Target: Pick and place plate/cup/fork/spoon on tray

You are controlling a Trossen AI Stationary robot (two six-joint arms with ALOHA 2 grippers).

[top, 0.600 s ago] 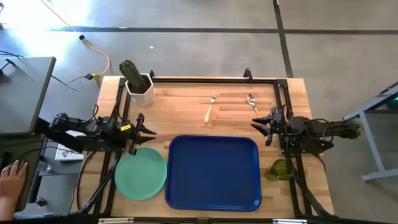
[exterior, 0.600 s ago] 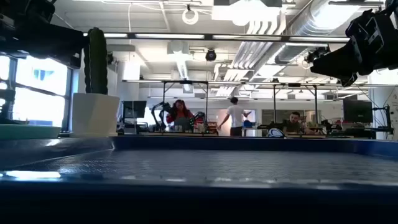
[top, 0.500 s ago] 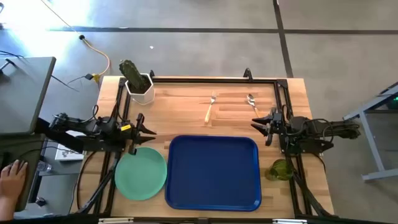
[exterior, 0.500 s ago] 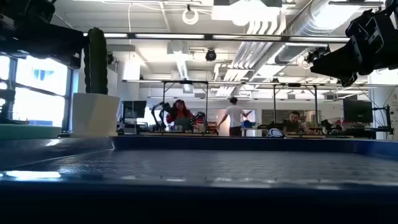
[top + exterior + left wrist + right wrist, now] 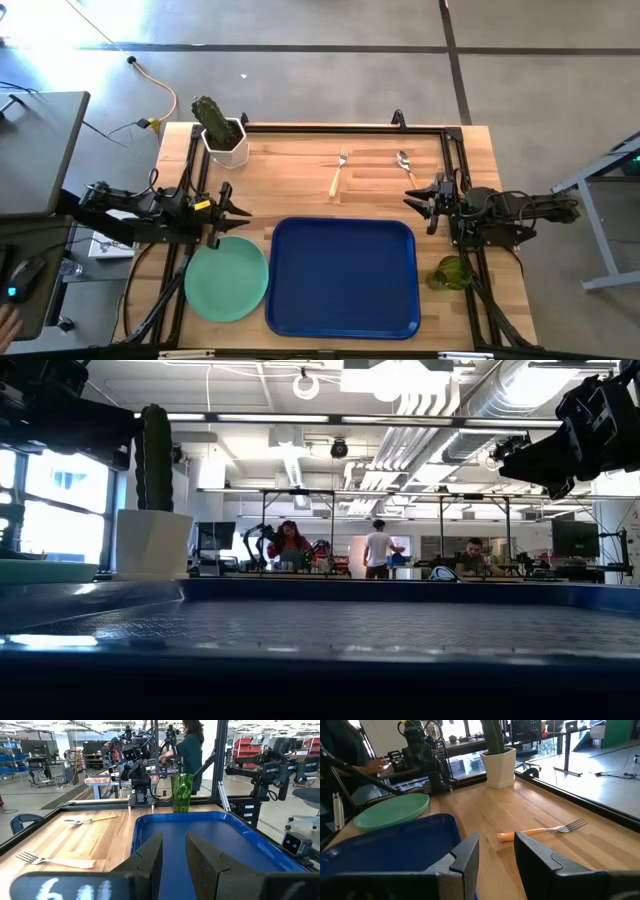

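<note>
Tray: the blue tray [image 5: 342, 277] lay at the table's near edge, nothing on it.
Plate: the mint plate [image 5: 226, 279] sat just left of the tray, on the wood.
Cup: the green cup [image 5: 452, 272] stood off the tray's right rim, beside the right arm's base.
Fork: the fork [image 5: 338, 173] lay on the wood beyond the tray.
Spoon: the spoon [image 5: 405, 166] lay right of the fork, apart from it.
Left gripper: the left gripper [image 5: 238, 211] hung over the table's left side by the plate's far edge, fingers spread, holding nothing.
Right gripper: the right gripper [image 5: 418, 201] waited near the spoon, fingers parted, empty.
Cactus: the potted cactus [image 5: 221, 130] stood at the far left corner.
</note>
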